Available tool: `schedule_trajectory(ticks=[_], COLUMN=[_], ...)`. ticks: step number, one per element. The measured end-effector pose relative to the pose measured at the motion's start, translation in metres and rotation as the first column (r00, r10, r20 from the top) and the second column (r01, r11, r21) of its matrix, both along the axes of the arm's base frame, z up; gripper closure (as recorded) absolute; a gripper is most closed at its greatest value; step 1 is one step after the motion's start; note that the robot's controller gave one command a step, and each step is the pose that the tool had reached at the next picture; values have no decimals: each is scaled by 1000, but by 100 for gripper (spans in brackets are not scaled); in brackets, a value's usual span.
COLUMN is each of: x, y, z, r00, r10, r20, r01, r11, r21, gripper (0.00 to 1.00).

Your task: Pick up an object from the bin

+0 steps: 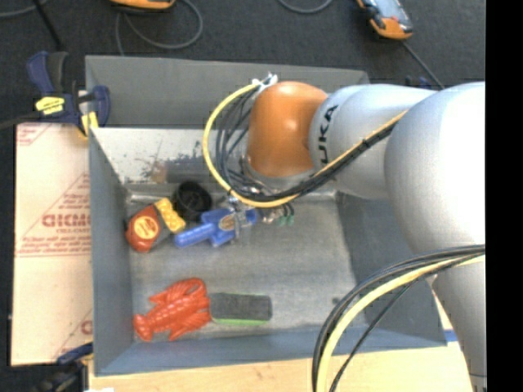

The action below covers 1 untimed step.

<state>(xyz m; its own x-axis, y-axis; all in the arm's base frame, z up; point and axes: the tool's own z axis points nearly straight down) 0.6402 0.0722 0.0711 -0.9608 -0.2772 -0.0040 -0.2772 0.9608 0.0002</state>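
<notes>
My gripper hangs low in the back middle of the bin, just under the arm's wrist. It sits at the right end of a blue plastic toy, which lies stretched out to the left on the bin floor. Whether it is touching the toy is hidden. A black round cap-like thing lies just left of the gripper, near the back wall. A small yellow brick lies beside the black thing.
A round orange and red thing rests by the left wall. Along the front lie a red toy lobster and a dark sponge with a green edge. The arm covers the bin's right side.
</notes>
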Motion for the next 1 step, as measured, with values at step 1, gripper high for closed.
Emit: schedule_trajectory(ticks=[1], x=[0], y=[0], z=[0], r00=[1000], r10=[-1], r20=[0], r01=[1], r11=[1000], r21=[1], gripper=[100])
